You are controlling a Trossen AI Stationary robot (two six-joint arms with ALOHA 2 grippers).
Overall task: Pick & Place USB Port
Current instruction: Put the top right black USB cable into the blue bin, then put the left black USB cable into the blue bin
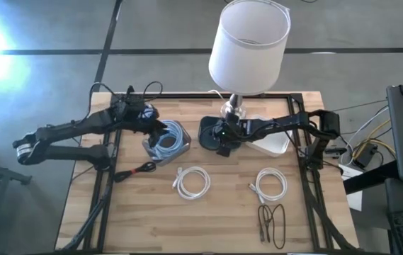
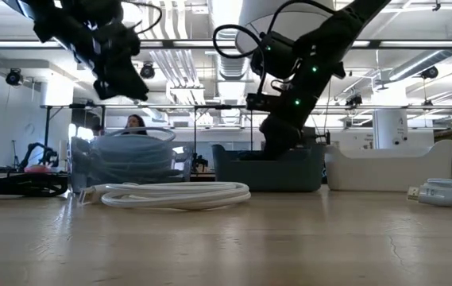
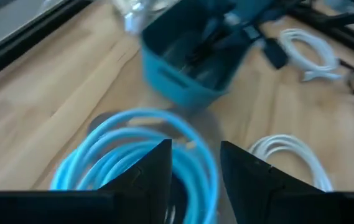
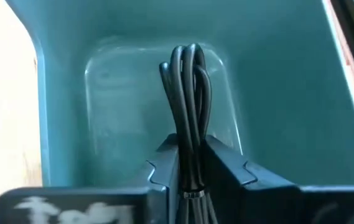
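My right gripper [image 4: 192, 165] is shut on a bundle of black cable [image 4: 188, 93] and reaches down inside the teal bin [image 1: 208, 134], which shows in the low view as the teal bin [image 2: 305, 171]. My left gripper [image 3: 195, 165] is open and hangs above the coil of light-blue cable [image 3: 102, 155]. That coil lies in a clear container [image 1: 167, 140]. In the low view the left gripper [image 2: 126, 75] stands clear above the clear container [image 2: 126, 159]. My right gripper pinches the black cable bundle [image 4: 192, 146], several strands folded together, between its two fingers. It comes from above, pointing down into the teal bin. The looped end [image 4: 186, 56] hangs beyond the fingers toward the bin's floor; whether it touches I cannot tell.
A white lamp [image 1: 248, 42] stands behind the teal bin, and a white bin [image 1: 273, 144] sits to its right. Two white cable coils [image 1: 192, 182] [image 1: 270, 185], a black cable [image 1: 272, 221] and a black-and-red cable [image 1: 134, 172] lie on the near table.
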